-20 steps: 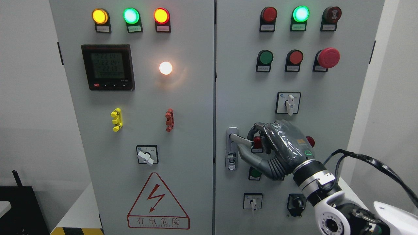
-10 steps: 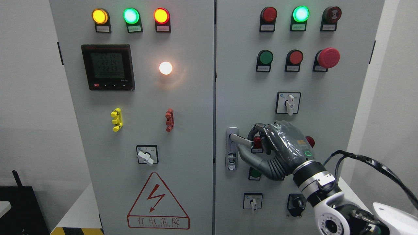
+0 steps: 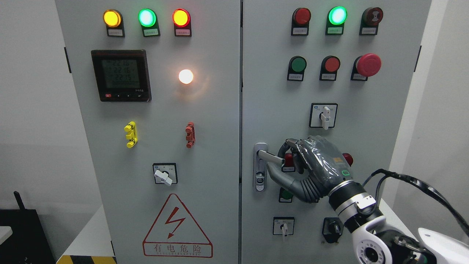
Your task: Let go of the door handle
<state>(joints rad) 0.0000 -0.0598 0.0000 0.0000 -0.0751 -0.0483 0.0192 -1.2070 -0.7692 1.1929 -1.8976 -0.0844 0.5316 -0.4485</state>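
The silver door handle [image 3: 266, 154] sits at the left edge of the cabinet's right door [image 3: 271, 91], its lever turned out to the right from its lock plate [image 3: 259, 179]. My right hand [image 3: 283, 158], grey with a plastic film cover, is shut on the lever's end. Its fingers [image 3: 289, 143] curl over the top and the thumb [image 3: 278, 175] runs underneath. The arm comes in from the lower right. My left arm is out of view.
Around the hand the right door carries a white rotary switch [image 3: 324, 115], red and green buttons partly hidden behind the hand, and a red mushroom button [image 3: 368, 65]. The left door [image 3: 212, 154] holds a meter [image 3: 121, 75], lamps and a warning triangle [image 3: 177, 227]. A black cable [image 3: 414, 181] loops off the forearm.
The right hand keeps its hold on the lever; the forearm has shifted only a few pixels. The meter's digits have changed.
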